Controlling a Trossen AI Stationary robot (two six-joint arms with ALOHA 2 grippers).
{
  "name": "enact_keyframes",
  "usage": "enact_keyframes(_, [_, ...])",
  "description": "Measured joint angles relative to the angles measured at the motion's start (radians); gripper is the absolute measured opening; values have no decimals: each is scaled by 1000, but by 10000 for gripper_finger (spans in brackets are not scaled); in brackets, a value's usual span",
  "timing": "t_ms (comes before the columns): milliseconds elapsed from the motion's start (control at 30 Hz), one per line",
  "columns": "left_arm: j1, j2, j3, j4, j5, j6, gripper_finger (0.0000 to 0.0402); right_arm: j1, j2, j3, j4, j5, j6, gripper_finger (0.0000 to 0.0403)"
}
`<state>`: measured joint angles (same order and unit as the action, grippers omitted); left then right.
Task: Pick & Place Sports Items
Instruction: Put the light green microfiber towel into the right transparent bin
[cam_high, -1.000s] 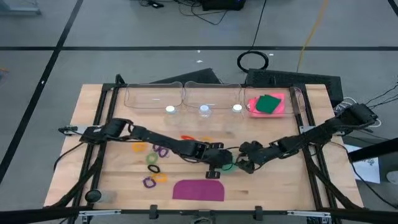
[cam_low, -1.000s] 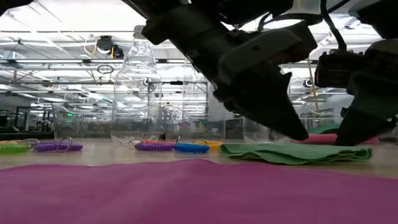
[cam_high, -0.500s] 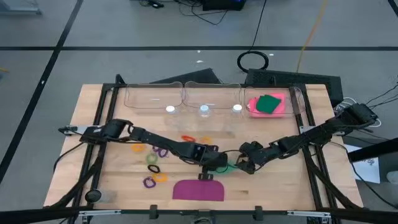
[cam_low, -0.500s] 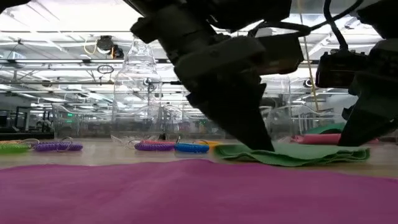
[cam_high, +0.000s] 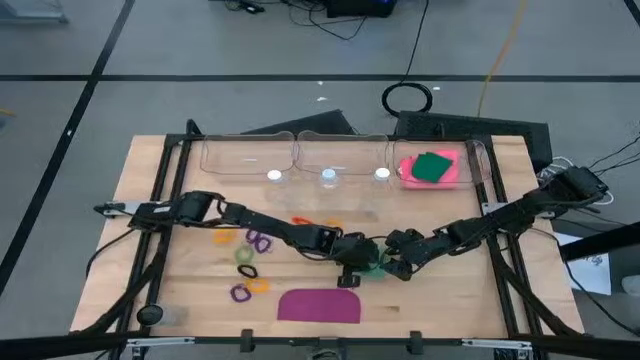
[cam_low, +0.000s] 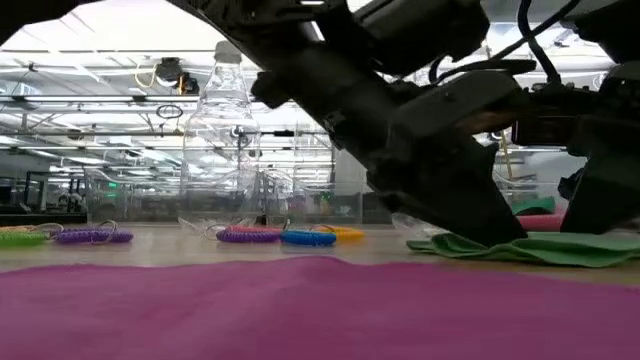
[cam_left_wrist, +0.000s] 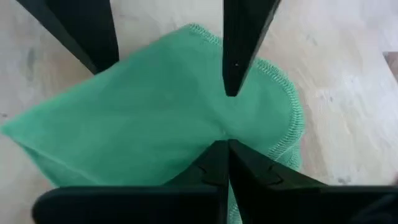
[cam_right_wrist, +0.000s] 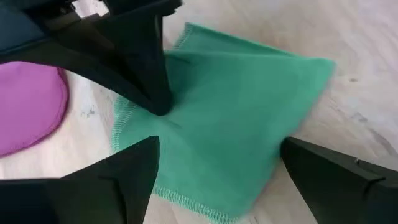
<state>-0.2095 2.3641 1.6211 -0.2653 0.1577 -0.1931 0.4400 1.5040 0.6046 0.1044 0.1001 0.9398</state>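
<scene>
A light green cloth (cam_high: 374, 266) lies flat on the table at centre front; it also shows in the left wrist view (cam_left_wrist: 155, 118) and the right wrist view (cam_right_wrist: 249, 112). My left gripper (cam_left_wrist: 222, 149) is shut, with its tip down on the cloth. My right gripper (cam_right_wrist: 217, 142) is open over the cloth from the other side, a finger at each side of it. A purple piece (cam_high: 318, 305) lies flat near the front edge. Coloured rings (cam_high: 250, 255) lie to the left. A pink piece with a dark green piece on top (cam_high: 432, 167) lies in the far right bin. My left gripper presses its shut fingertips (cam_right_wrist: 163, 107) onto the cloth's top face (cam_left_wrist: 214, 127), close to its stitched edge on the purple piece's side. The fingers slant down from the table's left. The cloth lies flat; whether a fold is caught between the tips does not show. My right gripper has its two fingertips (cam_left_wrist: 233, 87) low over the cloth, slanting down from the table's right; I cannot tell whether they touch it.
Clear plastic bins (cam_high: 250, 155) stand along the far edge, with three clear bottles (cam_high: 328, 178) in front of them. More rings (cam_low: 280, 236) lie between the bottles and the cloth. Black frame rails (cam_high: 160, 230) run along both sides.
My left gripper has gone toward the table's right edge with its tip on the light green cloth. The cloth has slid flat along the table the same way, closer to my right gripper, which has kept its place.
</scene>
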Motion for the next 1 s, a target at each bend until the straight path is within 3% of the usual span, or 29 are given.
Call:
enact_keyframes(300, [2, 2, -1, 2, -1, 12, 13, 0, -2, 3, -82, 4, 19, 241])
enact_keyframes(833, [2, 4, -1, 18, -9, 14, 1, -1, -3, -101, -118, 15, 122, 1])
enact_keyframes(1000, [3, 4, -2, 32, -12, 12, 14, 0, -2, -136, -106, 12, 130, 1])
